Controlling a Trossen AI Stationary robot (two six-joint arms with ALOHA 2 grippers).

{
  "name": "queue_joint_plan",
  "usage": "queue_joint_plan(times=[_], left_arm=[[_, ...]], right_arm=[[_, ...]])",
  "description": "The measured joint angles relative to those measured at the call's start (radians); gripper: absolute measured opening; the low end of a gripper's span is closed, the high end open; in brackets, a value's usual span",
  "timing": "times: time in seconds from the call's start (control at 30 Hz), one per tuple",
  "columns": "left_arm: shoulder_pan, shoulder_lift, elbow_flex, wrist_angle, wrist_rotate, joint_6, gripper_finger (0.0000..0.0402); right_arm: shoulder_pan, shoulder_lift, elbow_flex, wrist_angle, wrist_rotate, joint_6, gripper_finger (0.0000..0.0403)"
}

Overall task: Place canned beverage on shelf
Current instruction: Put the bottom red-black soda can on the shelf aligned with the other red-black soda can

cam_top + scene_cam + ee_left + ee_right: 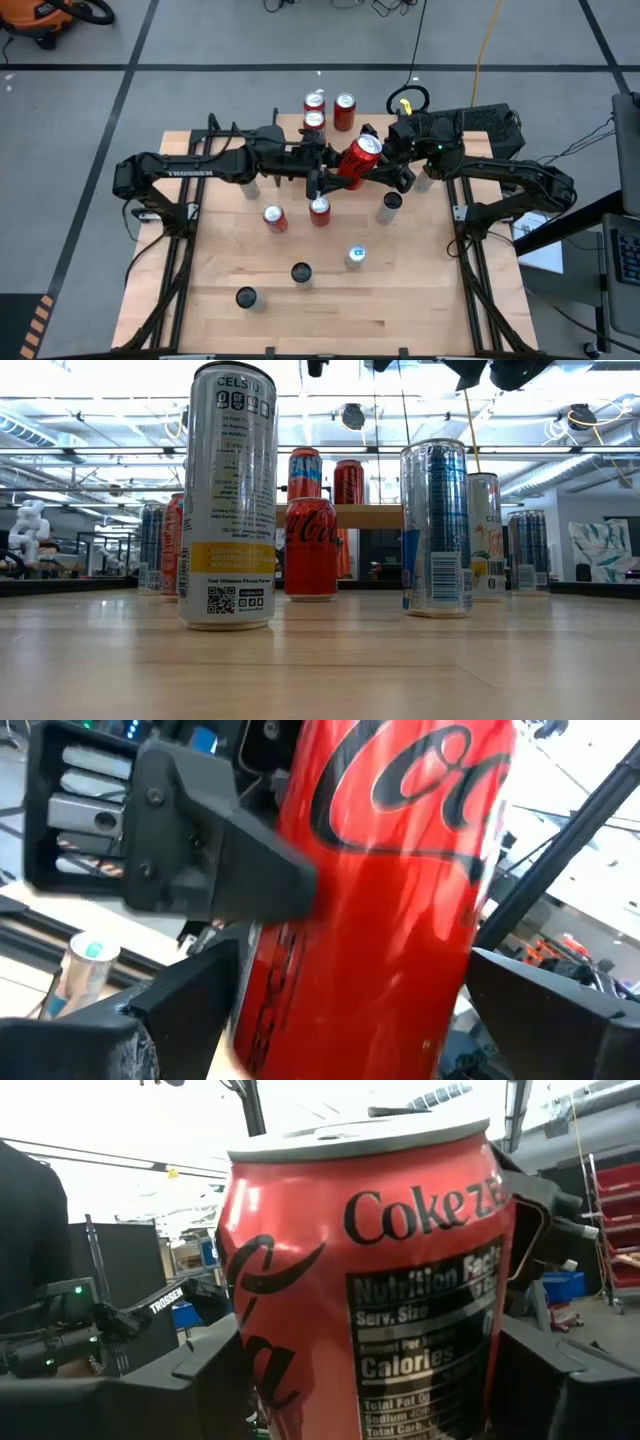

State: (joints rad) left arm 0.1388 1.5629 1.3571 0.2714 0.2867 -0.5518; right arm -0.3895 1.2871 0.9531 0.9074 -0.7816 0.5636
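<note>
At upper centre, the right gripper (372, 168) gripped a red Coke Zero can (360, 158) aloft; the left gripper (322, 172), jaws wide, flanked it, apparently without contact. The shelf (328, 128) stood just above.

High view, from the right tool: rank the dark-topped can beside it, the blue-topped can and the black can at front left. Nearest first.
1. dark-topped can: just in front of the right tool, which holds the red Coke can.
2. blue-topped can: mid-table, further toward the front.
3. black can: front left, clearly farthest.
</note>
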Motion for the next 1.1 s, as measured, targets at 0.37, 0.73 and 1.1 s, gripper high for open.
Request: queue_joint_plan(times=[0.37,0.73,1.1], left_arm=[[0.008,0.004,0.000,0.011,0.061,0.014,0.0382],[0.004,0.004,-0.002,0.044,0.037,-0.014,0.0337],[0.004,0.004,-0.002,0.083,0.161,-0.098,0.0382]], right_arm=[[0.001,0.003,0.000,-0.008,-0.003,-0.009,0.0279],[0.001,0.002,0.002,-0.017,0.023,-0.022,0.0279],[0.002,0.003,0.001,0.000,0.021,0.026,0.0279]])
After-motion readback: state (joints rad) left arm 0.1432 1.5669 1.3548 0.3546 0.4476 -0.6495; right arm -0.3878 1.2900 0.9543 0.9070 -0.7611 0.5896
